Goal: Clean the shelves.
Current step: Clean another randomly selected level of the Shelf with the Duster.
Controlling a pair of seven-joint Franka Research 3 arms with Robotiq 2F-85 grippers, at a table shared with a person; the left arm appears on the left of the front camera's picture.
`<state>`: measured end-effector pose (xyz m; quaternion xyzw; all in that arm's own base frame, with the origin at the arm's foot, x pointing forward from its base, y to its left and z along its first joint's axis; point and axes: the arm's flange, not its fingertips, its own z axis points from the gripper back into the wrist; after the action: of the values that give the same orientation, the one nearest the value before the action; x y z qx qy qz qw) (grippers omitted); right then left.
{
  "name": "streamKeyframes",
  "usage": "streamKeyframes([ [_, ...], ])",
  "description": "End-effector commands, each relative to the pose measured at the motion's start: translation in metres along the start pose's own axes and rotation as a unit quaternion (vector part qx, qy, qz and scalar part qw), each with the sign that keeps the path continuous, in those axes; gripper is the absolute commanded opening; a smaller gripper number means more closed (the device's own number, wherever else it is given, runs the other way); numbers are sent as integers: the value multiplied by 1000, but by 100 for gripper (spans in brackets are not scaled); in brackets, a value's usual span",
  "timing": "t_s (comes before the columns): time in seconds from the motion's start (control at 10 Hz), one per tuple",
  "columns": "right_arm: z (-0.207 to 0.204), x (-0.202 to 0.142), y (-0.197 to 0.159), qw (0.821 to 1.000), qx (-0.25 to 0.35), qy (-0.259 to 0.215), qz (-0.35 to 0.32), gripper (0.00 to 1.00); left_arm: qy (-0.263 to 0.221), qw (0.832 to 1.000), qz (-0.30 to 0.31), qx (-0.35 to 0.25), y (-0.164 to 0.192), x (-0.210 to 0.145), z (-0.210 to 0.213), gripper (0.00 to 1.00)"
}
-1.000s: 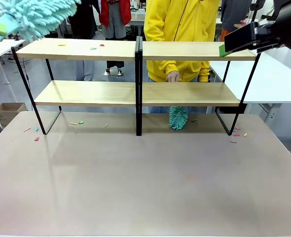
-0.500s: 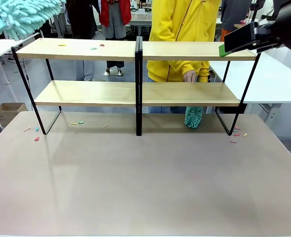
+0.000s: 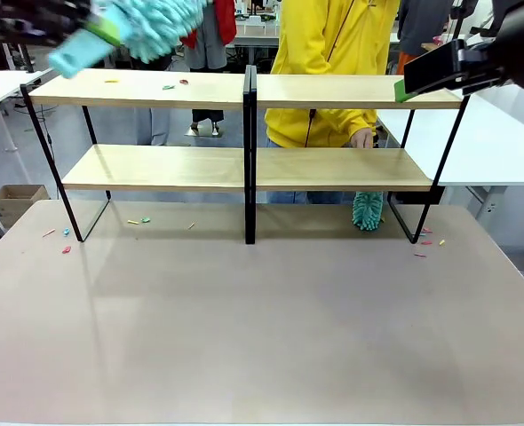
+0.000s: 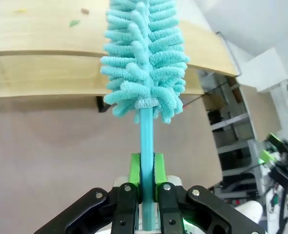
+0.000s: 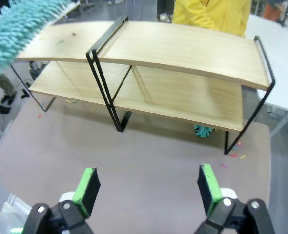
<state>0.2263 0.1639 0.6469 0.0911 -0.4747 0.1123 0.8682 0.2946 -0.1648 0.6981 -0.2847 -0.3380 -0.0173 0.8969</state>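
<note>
While the left hand point(image 4: 146, 168) pinches a teal duster point(image 4: 144, 63) by its handle, the shelves point(image 4: 36, 34) lie below and ahead.

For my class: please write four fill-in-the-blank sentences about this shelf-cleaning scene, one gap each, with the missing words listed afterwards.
1. The left tool holds the teal duster by its ____.
2. The right tool is ____ and holds nothing.
3. Small scraps lie on the ____ board of the shelves.
4. The person wears a ____ jacket.
Missing words: handle; open; top; yellow.
</note>
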Motion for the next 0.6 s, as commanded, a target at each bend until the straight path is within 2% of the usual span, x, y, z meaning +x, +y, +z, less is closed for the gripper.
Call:
streamKeyframes([
  [0.0, 0, 0, 0, 1000, -1, -1, -2, 100, 14, 998, 32, 50, 2, 14, -24, 12],
  [0.3, 0, 0, 0, 1000, -1, -1, -2, 100, 5, 997, 30, 78, -2, 14, -50, 12],
  [0.5, 0, 0, 0, 1000, -1, -1, -2, 100, 32, 995, 19, 95, -1, 10, -60, 12],
])
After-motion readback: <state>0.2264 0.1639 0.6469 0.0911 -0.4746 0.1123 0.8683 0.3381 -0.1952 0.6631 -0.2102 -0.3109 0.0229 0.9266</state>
